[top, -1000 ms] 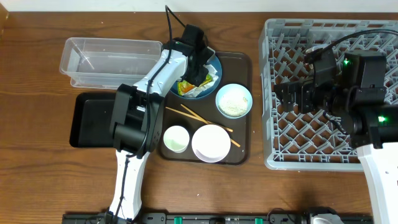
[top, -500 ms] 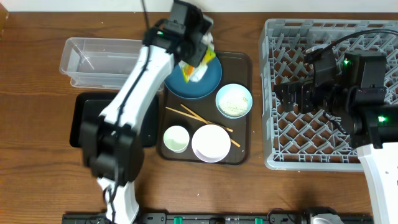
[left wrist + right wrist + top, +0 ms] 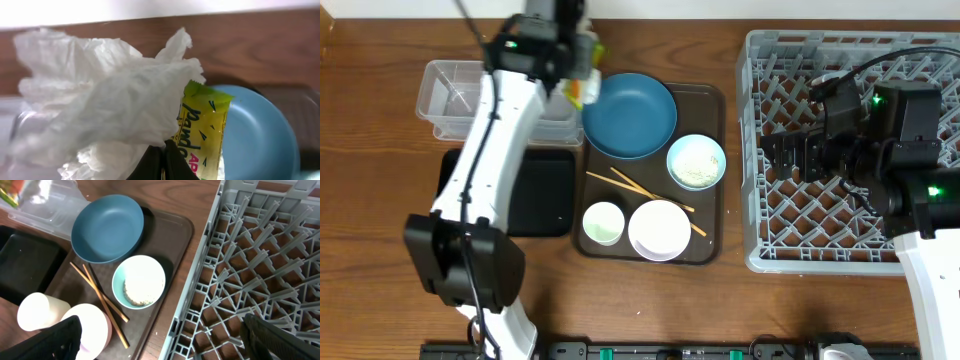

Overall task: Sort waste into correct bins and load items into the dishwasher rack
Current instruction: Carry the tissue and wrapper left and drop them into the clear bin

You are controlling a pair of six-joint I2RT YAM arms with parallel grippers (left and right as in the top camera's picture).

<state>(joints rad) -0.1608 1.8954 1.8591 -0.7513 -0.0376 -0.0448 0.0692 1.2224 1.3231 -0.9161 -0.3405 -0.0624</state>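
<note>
left pincer point(image 3: 582, 88) is clamped shut on the napkin point(image 3: 100, 110) and the wrapper point(image 3: 202, 132) together, both bunched just past its tips. a second ago it was down in the blue bowl point(image 3: 630, 115) on that pile. now it has lifted and swung left, and hangs over the near end of the tub point(image 3: 450, 95). the bowl sits just to its right, bare, so it looks ready for loading. two kinds of waste ride in one grip, so a single drop here would likely put both in the tub. behind the pincer, toward its base, lies the black tray point(image 3: 540, 190). farther right, the rice bowl point(image 3: 696, 162) and chopsticks point(image 3: 640, 190) have not moved. farthest off, the right pincer point(image 3: 792, 157) stands wide over the rack point(image 3: 770, 60), unchanged, holding nothing.
</note>
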